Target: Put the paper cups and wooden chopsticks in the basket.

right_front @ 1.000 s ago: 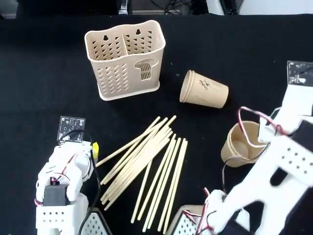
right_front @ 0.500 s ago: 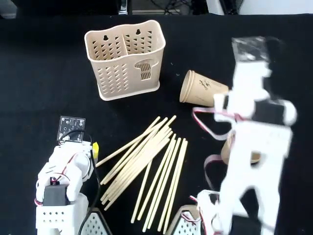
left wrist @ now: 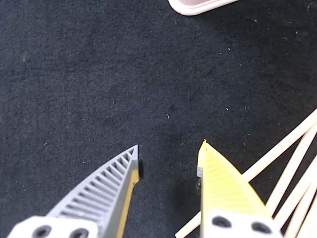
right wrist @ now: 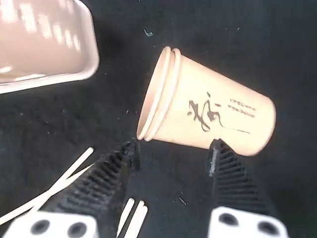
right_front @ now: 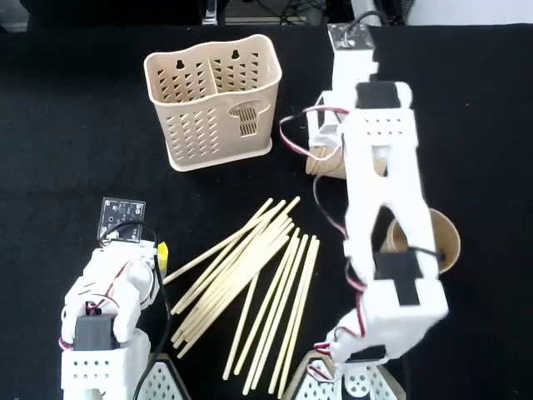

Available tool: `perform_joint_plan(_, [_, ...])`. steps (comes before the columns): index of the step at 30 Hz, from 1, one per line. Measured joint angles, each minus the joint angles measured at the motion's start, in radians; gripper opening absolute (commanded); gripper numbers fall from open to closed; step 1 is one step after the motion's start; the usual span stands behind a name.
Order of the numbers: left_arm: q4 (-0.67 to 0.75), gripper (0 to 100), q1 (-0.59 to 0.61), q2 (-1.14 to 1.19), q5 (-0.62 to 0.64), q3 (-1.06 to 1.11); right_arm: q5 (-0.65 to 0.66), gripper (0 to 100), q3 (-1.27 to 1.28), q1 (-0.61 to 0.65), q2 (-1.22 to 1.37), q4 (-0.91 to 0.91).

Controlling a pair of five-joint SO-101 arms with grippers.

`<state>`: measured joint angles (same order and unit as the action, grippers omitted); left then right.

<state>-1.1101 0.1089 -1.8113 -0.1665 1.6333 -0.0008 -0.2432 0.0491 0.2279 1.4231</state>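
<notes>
Left gripper (left wrist: 170, 148): at 7 o'clock of black table (right_front: 67, 125), fingers well apart, holding nothing, yellow tip near chopstick end.
Basket (right_front: 208, 125): 11 o'clock, upright.
Wooden chopsticks (right_front: 250, 258): loose fan at 6 o'clock, long axes roughly 7-to-1.
Lying paper cup (right wrist: 208, 111): on side at 1 o'clock, mouth toward basket, mostly hidden under right arm (right_front: 383, 192) from above.
Right gripper (right wrist: 173, 146): jaws wide, tips just beside cup wall, contact unclear.
Second paper cup (right_front: 445, 242): 3 o'clock, mouth up, partly covered by arm.
</notes>
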Motion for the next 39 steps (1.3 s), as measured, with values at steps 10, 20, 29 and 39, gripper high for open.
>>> perform_joint_plan(10, [0.0,20,0.0,0.0,0.0,0.0,0.0,24.0,-0.236,0.0,0.218,-0.002])
perform_joint_plan(20, [0.0,20,0.0,0.0,0.0,0.0,0.0,23.9,-0.422,0.0,0.397,0.081])
perform_joint_plan(29, [0.0,20,0.0,0.0,0.0,0.0,0.009,17.0,-0.551,0.005,0.471,0.209])
perform_joint_plan(39, [0.0,20,0.0,0.0,0.0,0.0,0.109,1.4,-0.643,-0.002,0.483,0.324])
